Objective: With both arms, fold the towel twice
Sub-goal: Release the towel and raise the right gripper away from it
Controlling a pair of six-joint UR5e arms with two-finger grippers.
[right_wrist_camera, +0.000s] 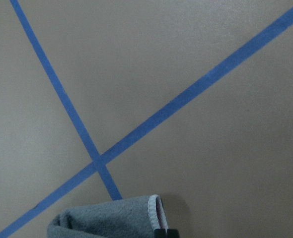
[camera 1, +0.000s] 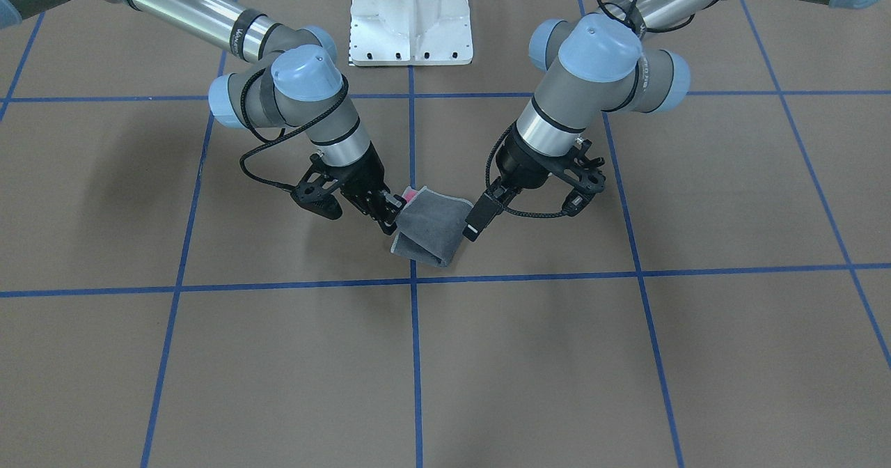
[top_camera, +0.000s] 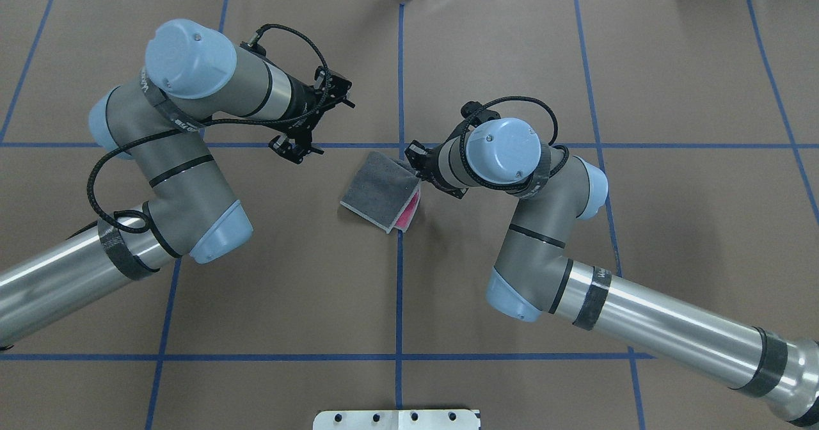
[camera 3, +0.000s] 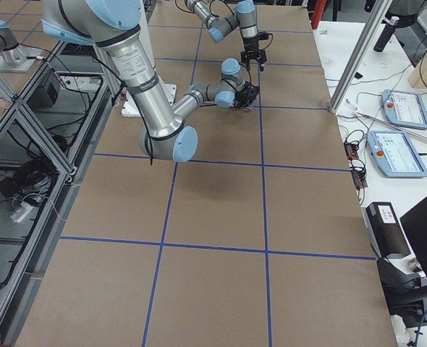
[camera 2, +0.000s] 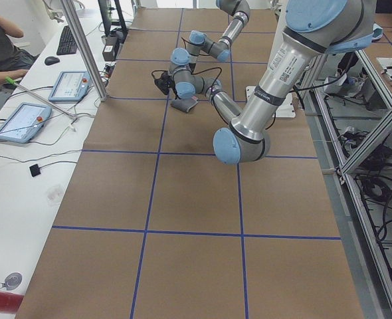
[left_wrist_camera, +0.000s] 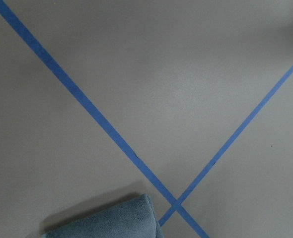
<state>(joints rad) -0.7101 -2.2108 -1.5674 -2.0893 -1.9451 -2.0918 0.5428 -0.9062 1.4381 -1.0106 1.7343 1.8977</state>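
**A:** The right gripper's fingers [camera 1: 387,219] are all but together. I read them as pinched on the stitched corner of the towel [top_camera: 377,190], because my right wrist view puts the pale edging right at their tips.

**B:** And the other pair?

**A:** The left gripper [camera 1: 473,228] hangs clear of the cloth with nothing in it. Its fingers are spread wide.

**B:** Where's the towel, then?

**A:** It's between the two sets of fingers, doubled over with the grey side out. The open edge, with pink showing between the layers, starts at the right fingers and runs back toward the robot. The rounded fold is on the side facing the left fingers.

**B:** Why hold it like that?

**A:** My guess is that pinching the open corner keeps the layers lined up as they settle. With the left pair off the fold side, nothing drags the crease.

**B:** Are both folds done?

**A:** At least one is. The fold looks thick, but I can't count the layers.

**B:** What's around it?

**A:** The table [top_camera: 576,257] is bare brown, and the blue tape lines [right_wrist_camera: 97,163] cross just beyond the right fingertips. The white pedestal [camera 1: 411,22] is well behind both grippers.
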